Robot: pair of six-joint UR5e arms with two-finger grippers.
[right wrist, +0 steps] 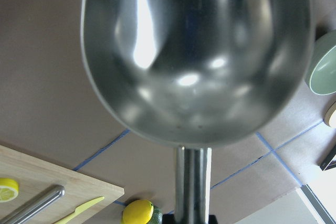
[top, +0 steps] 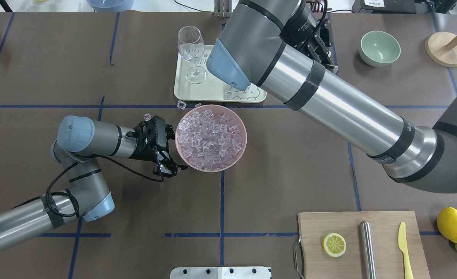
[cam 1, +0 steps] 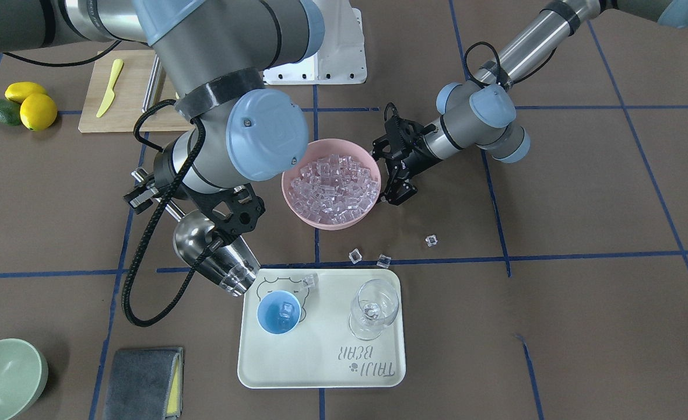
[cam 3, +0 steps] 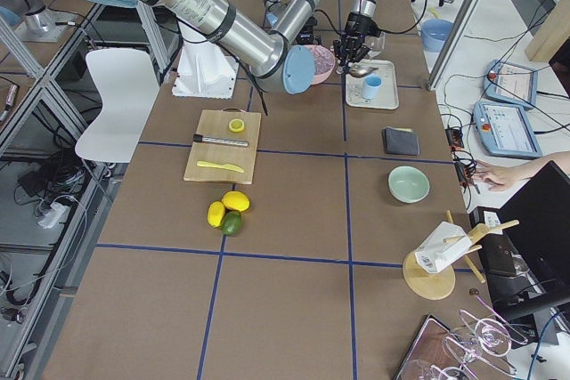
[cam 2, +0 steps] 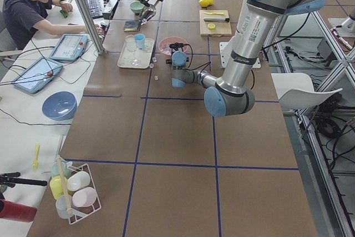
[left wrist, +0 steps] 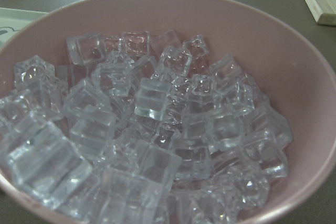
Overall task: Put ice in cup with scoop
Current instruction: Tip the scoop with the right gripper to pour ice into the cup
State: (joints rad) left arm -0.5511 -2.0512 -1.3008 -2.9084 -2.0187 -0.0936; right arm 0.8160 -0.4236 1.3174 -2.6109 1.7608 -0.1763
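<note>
Some ice (cam 1: 285, 309) lies in the cup (cam 1: 269, 322), the right claw (right wrist: 192, 219) clamped on the scoop (cam 1: 201, 242) tilted near it, the left claw (top: 173, 150) spread apart beside the pink bowl (top: 244, 140).

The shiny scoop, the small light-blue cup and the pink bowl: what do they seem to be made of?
Shiny deep-troughed scoop: apparently polished stainless steel; mirror-like reflections.
Small light-blue round cup: probably matte plastic; opaque, even colour.
Pink round bowl: smooth, opaque; plastic or glazed ceramic, unclear.
</note>
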